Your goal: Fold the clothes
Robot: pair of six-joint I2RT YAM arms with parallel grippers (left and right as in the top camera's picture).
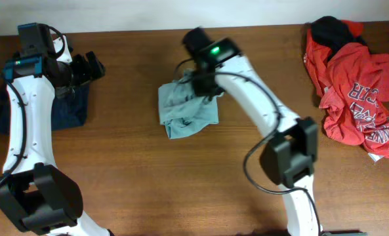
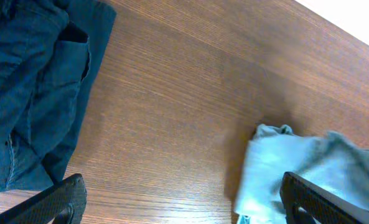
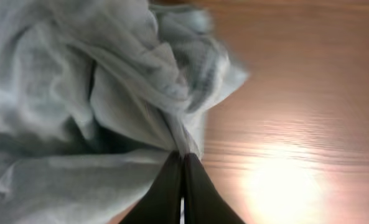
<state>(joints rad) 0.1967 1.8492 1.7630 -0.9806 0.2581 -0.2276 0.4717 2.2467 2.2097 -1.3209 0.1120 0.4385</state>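
A crumpled light blue garment [image 1: 184, 108] lies at the middle of the wooden table. My right gripper [image 1: 204, 82] sits over its upper right part. In the right wrist view its fingers [image 3: 183, 157] are shut on a fold of the light blue garment [image 3: 78, 106]. My left gripper [image 1: 89, 67] is open and empty at the far left, above bare wood. In the left wrist view its fingers [image 2: 184, 199] frame the table, with the light blue garment [image 2: 296, 168] at the right. Folded dark blue jeans [image 1: 66, 108] lie under the left arm and show in the left wrist view [image 2: 28, 93].
A pile of red clothes [image 1: 355, 92] with a black garment [image 1: 332, 29] on top lies at the far right. The table's back edge meets a white wall behind the arms.
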